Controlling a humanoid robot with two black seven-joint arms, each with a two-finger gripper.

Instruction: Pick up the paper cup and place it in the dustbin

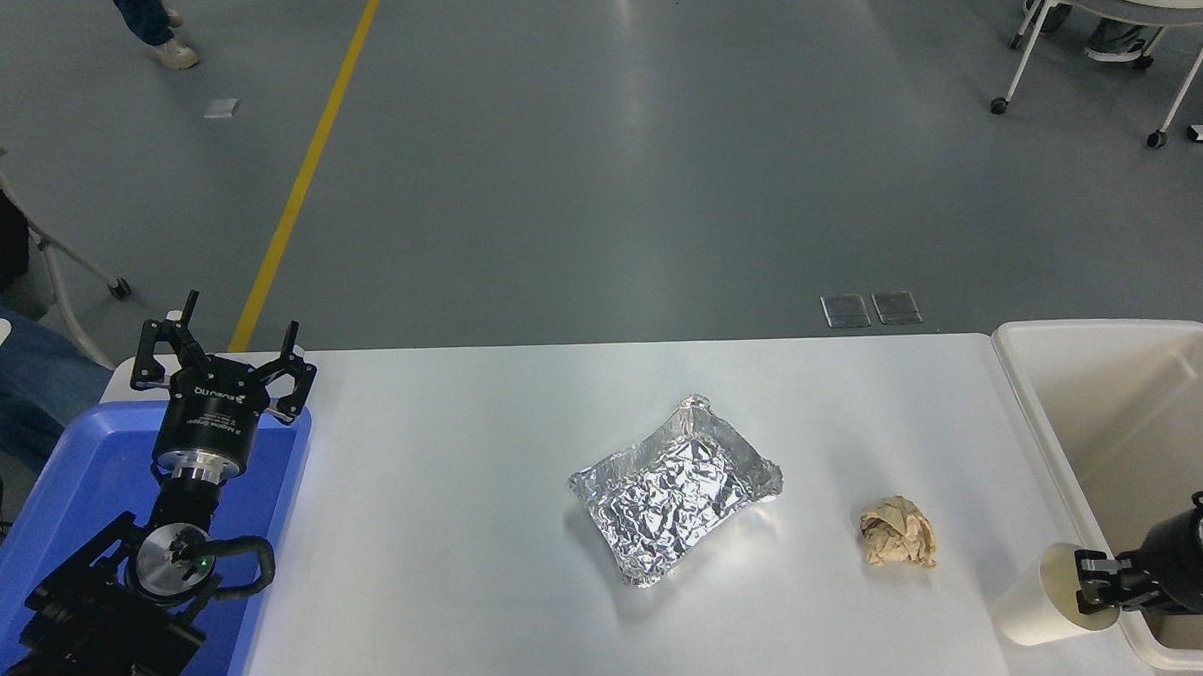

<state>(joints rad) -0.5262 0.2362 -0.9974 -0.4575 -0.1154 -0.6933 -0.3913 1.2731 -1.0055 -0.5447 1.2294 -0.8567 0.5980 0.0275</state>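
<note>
The paper cup [1036, 603] is at the table's front right, just left of the dustbin [1026, 395]. It stands upright with its open rim up. My right gripper [1098, 583] comes in from the right edge across the bin's front corner, and its fingers are closed on the cup's rim. The dustbin fills the right end of the table, and what shows of its inside is bare. My left gripper [233, 339] stands open and parked above the blue tray at the lower left.
A crumpled foil sheet [677, 485] lies mid-table. A tan paper ball [898, 533] sits left of the cup. The blue tray [76, 476] is under the left arm. Chairs stand beyond the table, and a person's legs cross the floor at top left.
</note>
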